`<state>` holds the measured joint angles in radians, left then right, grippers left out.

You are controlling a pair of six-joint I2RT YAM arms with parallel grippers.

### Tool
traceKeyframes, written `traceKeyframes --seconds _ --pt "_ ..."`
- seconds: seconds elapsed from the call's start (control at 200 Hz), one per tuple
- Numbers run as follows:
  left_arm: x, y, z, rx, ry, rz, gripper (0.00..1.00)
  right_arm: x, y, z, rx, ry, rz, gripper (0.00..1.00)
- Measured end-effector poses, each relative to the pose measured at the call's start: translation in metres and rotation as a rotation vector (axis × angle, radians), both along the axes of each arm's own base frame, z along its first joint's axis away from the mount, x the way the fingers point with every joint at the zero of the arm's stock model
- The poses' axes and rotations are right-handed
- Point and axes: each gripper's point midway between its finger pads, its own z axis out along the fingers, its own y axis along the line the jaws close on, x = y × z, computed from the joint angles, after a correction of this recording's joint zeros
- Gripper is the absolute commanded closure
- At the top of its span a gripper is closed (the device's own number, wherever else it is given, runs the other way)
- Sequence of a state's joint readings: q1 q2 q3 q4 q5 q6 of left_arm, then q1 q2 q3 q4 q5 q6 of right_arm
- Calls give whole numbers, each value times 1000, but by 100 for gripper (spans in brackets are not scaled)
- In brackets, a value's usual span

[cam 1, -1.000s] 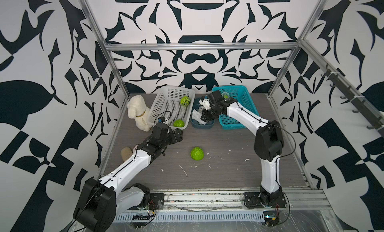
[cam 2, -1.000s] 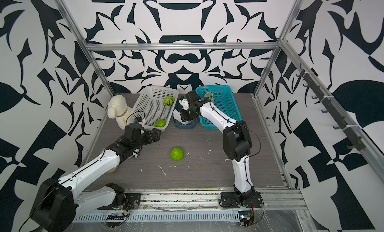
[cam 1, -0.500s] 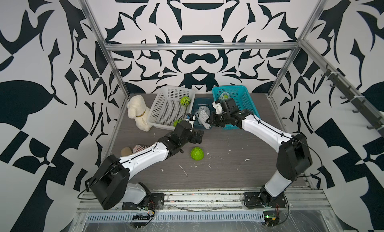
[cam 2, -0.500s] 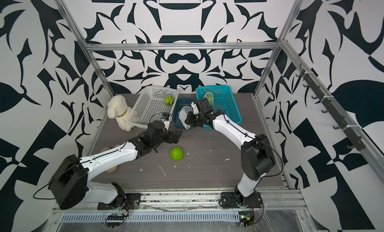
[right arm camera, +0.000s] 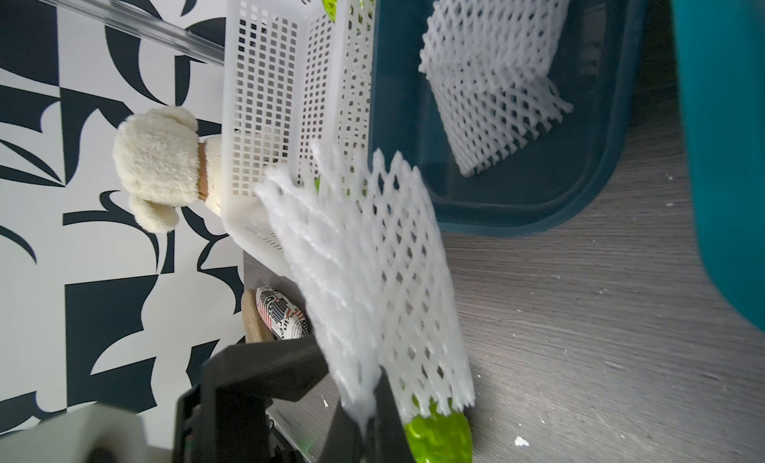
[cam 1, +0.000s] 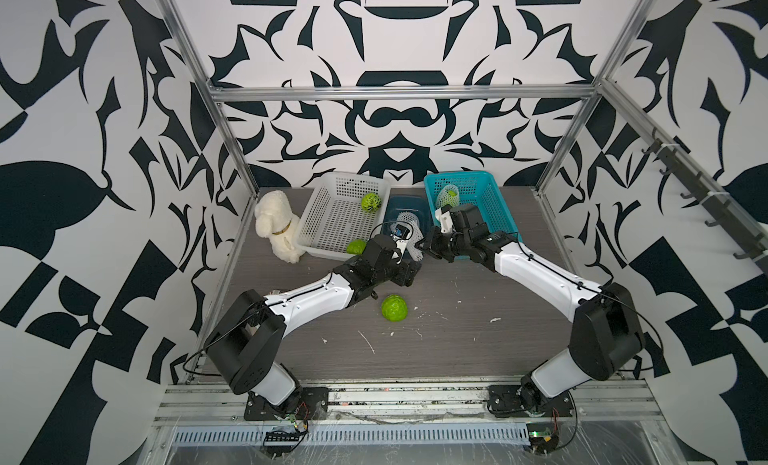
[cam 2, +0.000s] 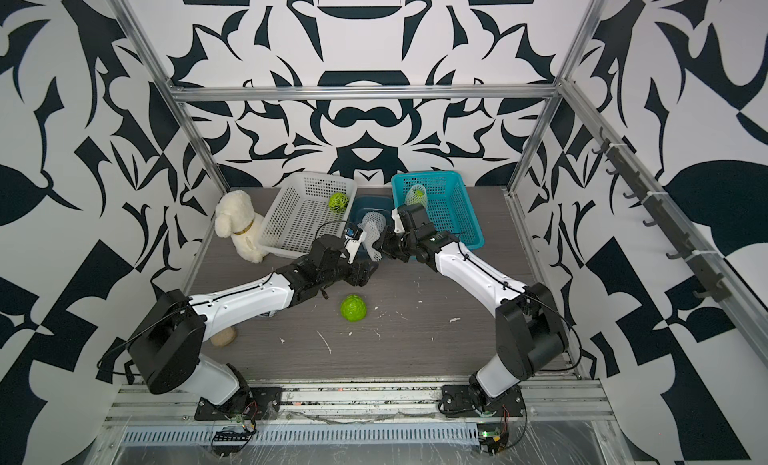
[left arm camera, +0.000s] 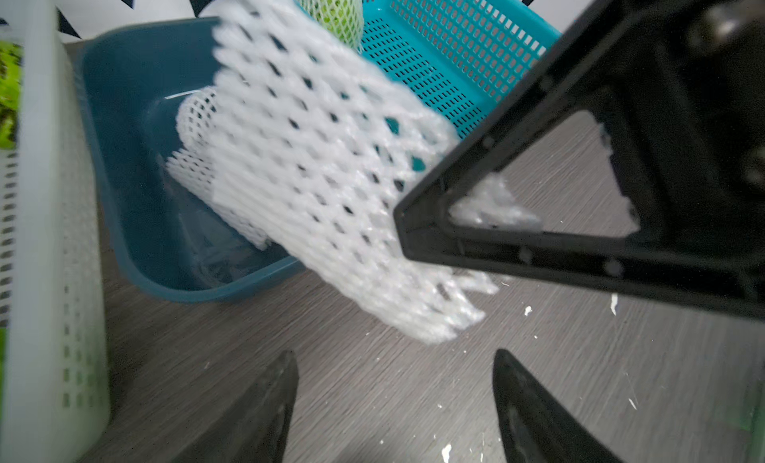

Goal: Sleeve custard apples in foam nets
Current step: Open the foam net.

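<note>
A: Where are the custard apples?

B: Two lie in the white basket, at 11 o'clock on the surface. The left gripper stands open around nothing, with a bare custard apple at its 6 o'clock.

A: And the foam net?

B: It hangs at the left gripper's 12 o'clock, pinched in the closed right gripper. A sleeved custard apple sits in the teal basket at 1 o'clock.

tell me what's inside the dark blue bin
White foam nets lie in the dark blue bin, seemingly two stacked. Nothing else shows on its floor, but the held foam net covers part of it.
</note>
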<state>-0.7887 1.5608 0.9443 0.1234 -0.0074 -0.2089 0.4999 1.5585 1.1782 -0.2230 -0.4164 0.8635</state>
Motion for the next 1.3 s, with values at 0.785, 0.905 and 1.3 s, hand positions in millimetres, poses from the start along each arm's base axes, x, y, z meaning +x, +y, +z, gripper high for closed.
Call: traceKeyframes --seconds 0.785,0.905,1.3 --pt "13 -11 4 24 -53 -21 94 -3 3 0 16 10 14 100" --pt "14 -10 2 30 -55 -15 100 -3 3 0 17 10 16 100" --pt "17 -5 3 22 -49 9 100 0 -7 -4 -15 0 18 40"
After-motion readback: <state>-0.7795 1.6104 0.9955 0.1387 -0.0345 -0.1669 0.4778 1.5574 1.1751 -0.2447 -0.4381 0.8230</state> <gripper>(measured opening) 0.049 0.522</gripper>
